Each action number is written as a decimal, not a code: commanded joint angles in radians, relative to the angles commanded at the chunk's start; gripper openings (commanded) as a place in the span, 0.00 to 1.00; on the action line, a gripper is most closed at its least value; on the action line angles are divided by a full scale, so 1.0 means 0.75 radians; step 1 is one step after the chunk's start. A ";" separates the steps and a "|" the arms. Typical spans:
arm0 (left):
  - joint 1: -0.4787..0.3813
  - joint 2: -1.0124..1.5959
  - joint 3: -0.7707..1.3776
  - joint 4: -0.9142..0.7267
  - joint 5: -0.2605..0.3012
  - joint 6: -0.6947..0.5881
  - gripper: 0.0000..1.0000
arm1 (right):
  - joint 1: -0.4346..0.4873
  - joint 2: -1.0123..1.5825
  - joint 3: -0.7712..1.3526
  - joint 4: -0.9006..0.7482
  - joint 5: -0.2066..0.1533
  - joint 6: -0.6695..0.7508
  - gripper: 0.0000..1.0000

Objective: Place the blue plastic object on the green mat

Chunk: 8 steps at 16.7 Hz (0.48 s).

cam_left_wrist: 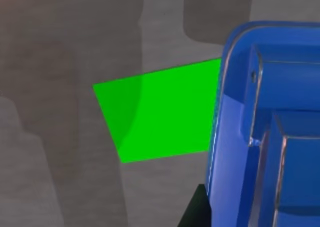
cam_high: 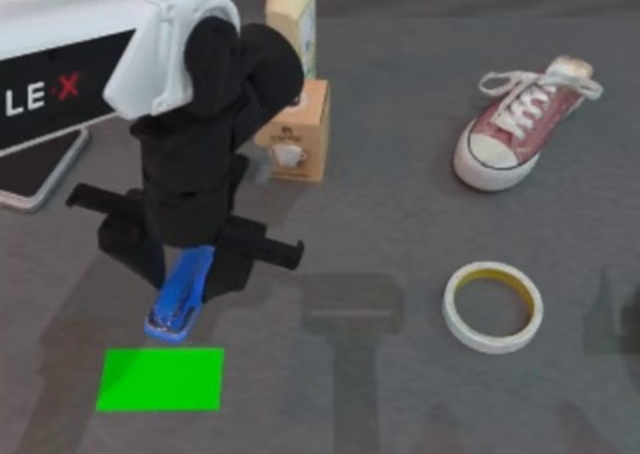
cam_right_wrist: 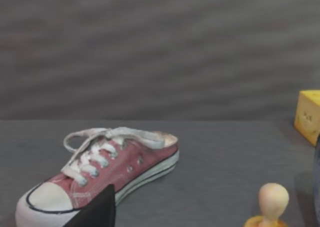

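Grey counter (cam_high: 400, 204) seen from above; the left hand (cam_high: 178, 274), at the counter's left, is clamped on the blue plastic object (cam_high: 180, 296), held tilted just beside the green mat (cam_high: 160, 379) and not lying on it; a red sneaker (cam_high: 525, 124) and tape ring (cam_high: 493, 307) lie at right; the right hand is out of view.

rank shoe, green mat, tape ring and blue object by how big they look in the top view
1. shoe
2. green mat
3. tape ring
4. blue object, partly hidden by the left gripper

Mat and ring look close.
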 joint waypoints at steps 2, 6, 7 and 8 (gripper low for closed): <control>0.019 -0.029 -0.048 -0.022 -0.010 -0.349 0.00 | 0.000 0.000 0.000 0.000 0.000 0.000 1.00; 0.059 -0.092 -0.149 -0.032 -0.006 -1.038 0.00 | 0.000 0.000 0.000 0.000 0.000 0.000 1.00; 0.069 -0.109 -0.173 -0.026 0.000 -1.195 0.00 | 0.000 0.000 0.000 0.000 0.000 0.000 1.00; 0.080 -0.126 -0.195 -0.018 0.009 -1.344 0.00 | 0.000 0.000 0.000 0.000 0.000 0.000 1.00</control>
